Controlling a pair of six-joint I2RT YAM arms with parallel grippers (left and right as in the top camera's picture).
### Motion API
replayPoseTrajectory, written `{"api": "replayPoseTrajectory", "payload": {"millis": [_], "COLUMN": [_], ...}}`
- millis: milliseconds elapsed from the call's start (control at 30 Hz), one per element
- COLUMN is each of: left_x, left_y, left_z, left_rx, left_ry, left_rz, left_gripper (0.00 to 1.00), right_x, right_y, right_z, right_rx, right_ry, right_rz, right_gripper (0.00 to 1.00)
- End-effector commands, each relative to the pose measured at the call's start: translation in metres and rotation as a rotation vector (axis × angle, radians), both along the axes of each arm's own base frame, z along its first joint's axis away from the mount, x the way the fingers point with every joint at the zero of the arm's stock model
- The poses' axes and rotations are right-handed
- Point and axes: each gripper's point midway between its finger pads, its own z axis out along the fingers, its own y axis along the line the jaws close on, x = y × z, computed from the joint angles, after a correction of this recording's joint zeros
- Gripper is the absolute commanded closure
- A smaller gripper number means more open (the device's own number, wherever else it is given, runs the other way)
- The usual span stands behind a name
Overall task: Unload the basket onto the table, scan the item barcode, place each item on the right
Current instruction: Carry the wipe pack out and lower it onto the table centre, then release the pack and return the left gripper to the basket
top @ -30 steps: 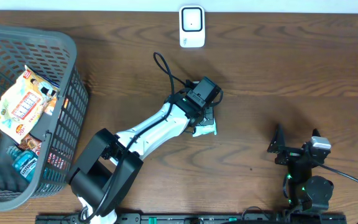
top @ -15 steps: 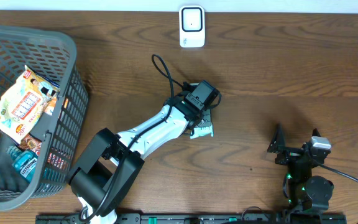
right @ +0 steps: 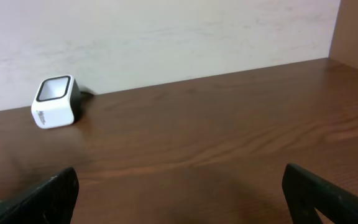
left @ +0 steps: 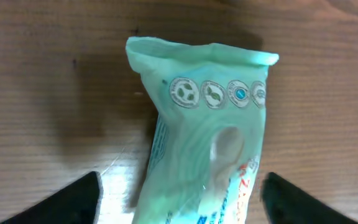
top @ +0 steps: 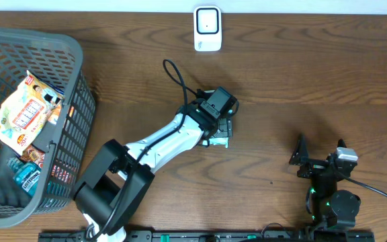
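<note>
Mint-green packet (left: 197,149) lies flat on the wooden table (top: 301,74), and from overhead we see only a sliver of it (top: 222,140), the rest covered by the left gripper (top: 222,134) directly above. No barcode is visible to us in any view. In the left wrist view the packet's lower end runs off the bottom of the frame; its crimped top edge is slightly crumpled, a row of four round printed symbols sits just below it, and blue and red lettering along the lower part is too blurred to read. The left gripper's (left: 179,193) two fingers stand spread on either side of the packet, clear of it, so our left claw is open. The right gripper (right: 179,199) shows only its two dark fingertips at the frame corners, wide apart and empty. The white scanner (top: 207,29) stands at the table's far edge, well apart from the packet. A grey basket (top: 79,101) at left holds snack bags (top: 25,111), partly hidden by its mesh.
</note>
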Motion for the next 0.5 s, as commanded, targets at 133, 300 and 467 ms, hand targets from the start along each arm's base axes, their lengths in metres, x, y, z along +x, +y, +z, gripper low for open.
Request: {"api": "replayPoseTrajectory", "payload": {"millis": [133,300,467], "left_x": [0.007,0.009,0.011], "left_y": [0.009,0.023,0.058], "left_z": [0.094,0.168,0.245], "left_rx": [-0.094,-0.162,-0.194], "left_ry": [-0.191,-0.370,-0.572], "left_rz": [-0.043,-0.094,-0.098], "left_gripper": [0.01,0.02,0.02], "right_x": [0.000,0.000,0.000], "right_y": [0.000,0.000,0.000], "right_z": [0.000,0.000,0.000], "right_rx": [-0.007,-0.008,-0.008], "right_ry": [-0.001,-0.001,-0.001], "right_rz": [0.001,0.001,0.001], "right_gripper": [0.01,0.01,0.01]}}
